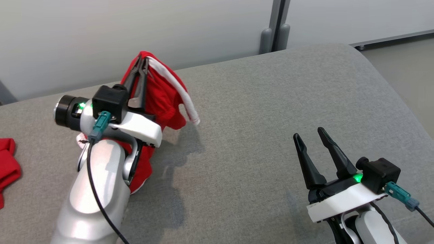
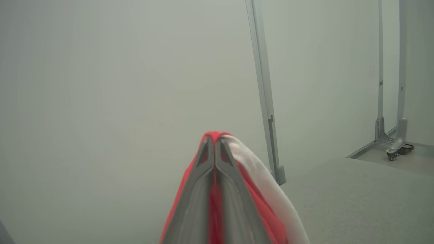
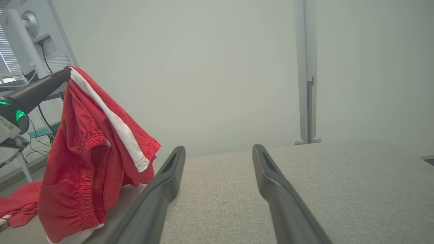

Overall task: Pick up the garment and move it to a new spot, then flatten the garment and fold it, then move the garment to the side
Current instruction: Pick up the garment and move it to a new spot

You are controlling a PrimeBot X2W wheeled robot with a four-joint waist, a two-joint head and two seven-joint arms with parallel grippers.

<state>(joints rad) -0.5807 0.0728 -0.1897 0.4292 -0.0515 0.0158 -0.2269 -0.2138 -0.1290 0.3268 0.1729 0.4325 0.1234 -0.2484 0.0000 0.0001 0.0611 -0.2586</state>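
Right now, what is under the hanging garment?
Grey surface lies under the garment, whose lower end seems to reach it. Whatever that end covers is hidden.

Two red fabric garments showed: a white-striped garment (image 1: 162, 98) and a second garment (image 1: 8, 166). Two dark long-fingered grippers showed: left gripper (image 1: 142, 61) and right gripper (image 1: 308, 133).

Glossy silver forearms (image 1: 91, 189) end in white wrist shells (image 1: 142, 127), each bearing a boxy black camera block (image 1: 109, 100), a teal connector (image 1: 101, 124) on a thin black cable (image 1: 98, 200) and a green light (image 1: 356, 177), while the left gripper (image 1: 143, 62) and right gripper (image 1: 308, 133) have long tapered dark fingers (image 1: 306, 164)
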